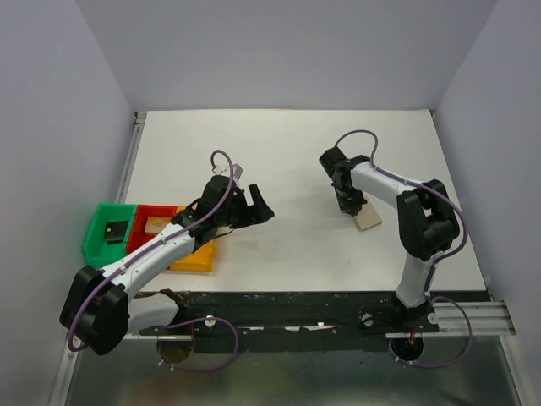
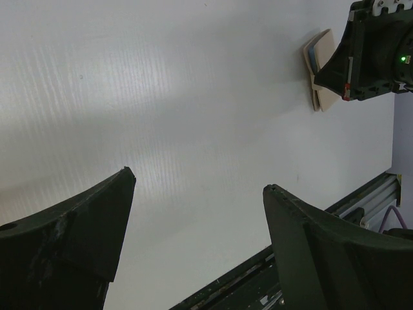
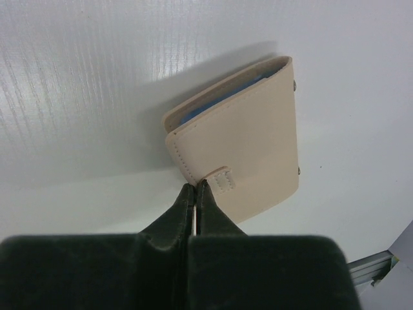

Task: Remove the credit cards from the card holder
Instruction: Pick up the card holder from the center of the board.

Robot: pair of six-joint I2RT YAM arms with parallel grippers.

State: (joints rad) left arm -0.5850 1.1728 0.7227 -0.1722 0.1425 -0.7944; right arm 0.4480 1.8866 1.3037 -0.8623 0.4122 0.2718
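Note:
The card holder point(image 3: 248, 142) lies folded shut, tan outside with a strip of blue showing at its open edge. It sits on the table right of centre point(image 1: 368, 219) and also shows in the left wrist view point(image 2: 321, 64). My right gripper point(image 3: 195, 185) is shut, its tips pinching the holder's near edge beside the small strap tab; the holder looks tilted up, with a shadow under it. My left gripper point(image 2: 199, 179) is open and empty above bare table point(image 1: 258, 210). A black card point(image 1: 114, 228) lies in the green bin and an orange-gold card point(image 1: 157, 224) in the red bin. Other cards are hidden.
Green bin point(image 1: 91, 241), red bin point(image 1: 145, 239) and yellow bin point(image 1: 193, 260) stand in a row at the left front, partly under my left arm. A black rail point(image 1: 338, 309) runs along the table's near edge. Grey walls close the left, right and back.

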